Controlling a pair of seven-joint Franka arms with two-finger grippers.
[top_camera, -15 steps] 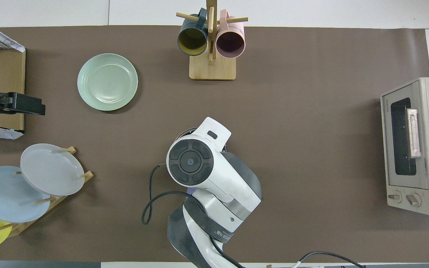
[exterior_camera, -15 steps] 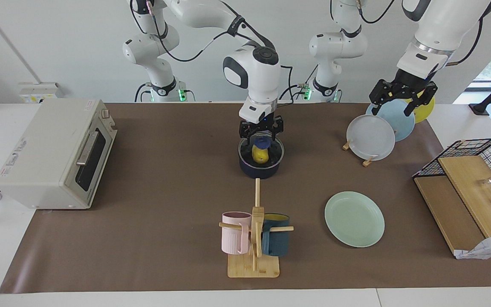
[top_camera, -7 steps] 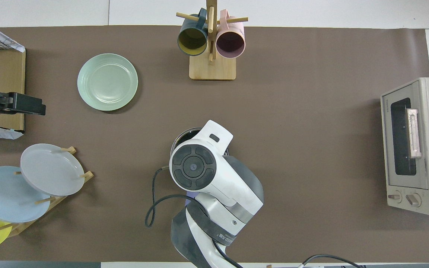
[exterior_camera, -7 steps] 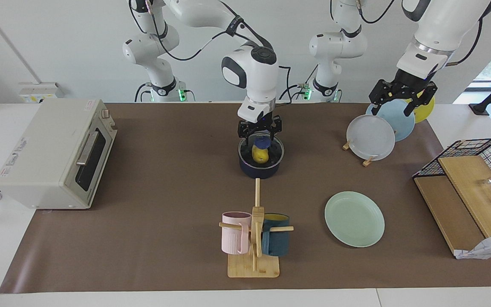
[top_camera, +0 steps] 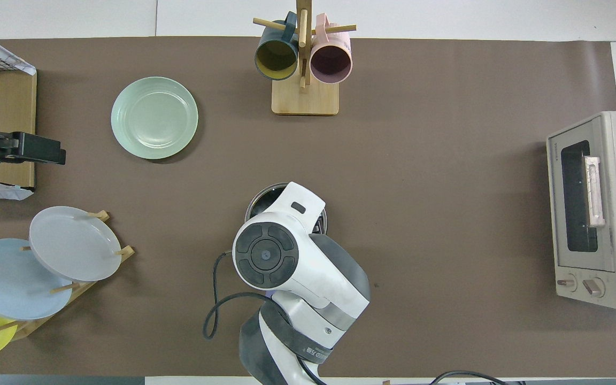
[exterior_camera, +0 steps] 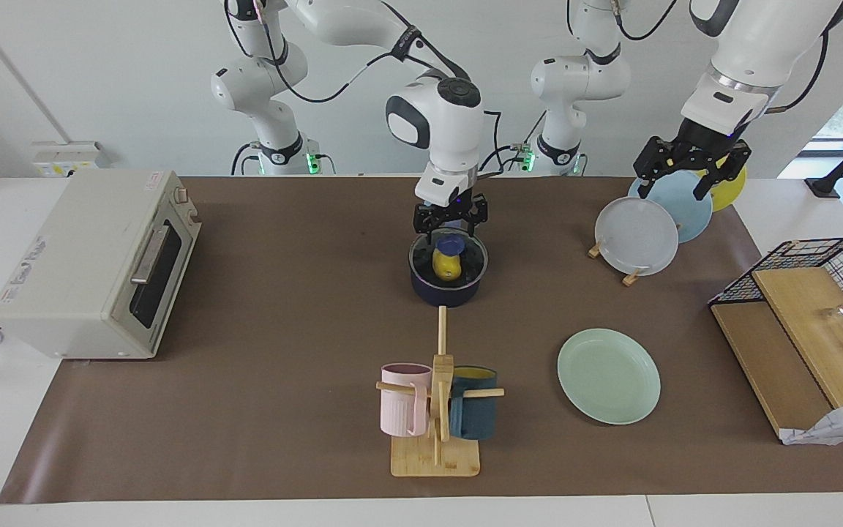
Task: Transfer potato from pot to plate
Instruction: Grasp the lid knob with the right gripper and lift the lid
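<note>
Potato [exterior_camera: 447, 265] sits upright inside the pot [exterior_camera: 448, 282], a yellow lump with a dark blue piece at its top end that I cannot identify. In the overhead view the right arm's wrist covers most of the pot [top_camera: 261, 197], so only an arc of rim shows there and the potato is hidden. The right gripper [exterior_camera: 450, 225] hangs just above the pot's rim on the side nearer the robots, its fingers [exterior_camera: 424, 221] parted wider than the potato and holding nothing; whether a fingertip touches the rim cannot be made out. The pot's handle is not visible in either view. The left gripper [exterior_camera: 690, 173] waits high up, toward the left arm's end of the table from the pot, with its fingers [exterior_camera: 707, 184] spread and nothing between them; the overhead view shows only the black tip of the left gripper [top_camera: 29, 148] at the edge. Farther from the robots than the pot stands the wooden mug tree [exterior_camera: 439, 410] with a pink mug [exterior_camera: 404, 399] and a dark teal mug [exterior_camera: 473, 413], its upright post rising in line with the pot. The mint-green plate [exterior_camera: 609, 375] lies flat and bare, farther out than the pot and toward the left arm's end. A toaster oven [exterior_camera: 96, 262] sits well apart from the pot toward the right arm's end.
</note>
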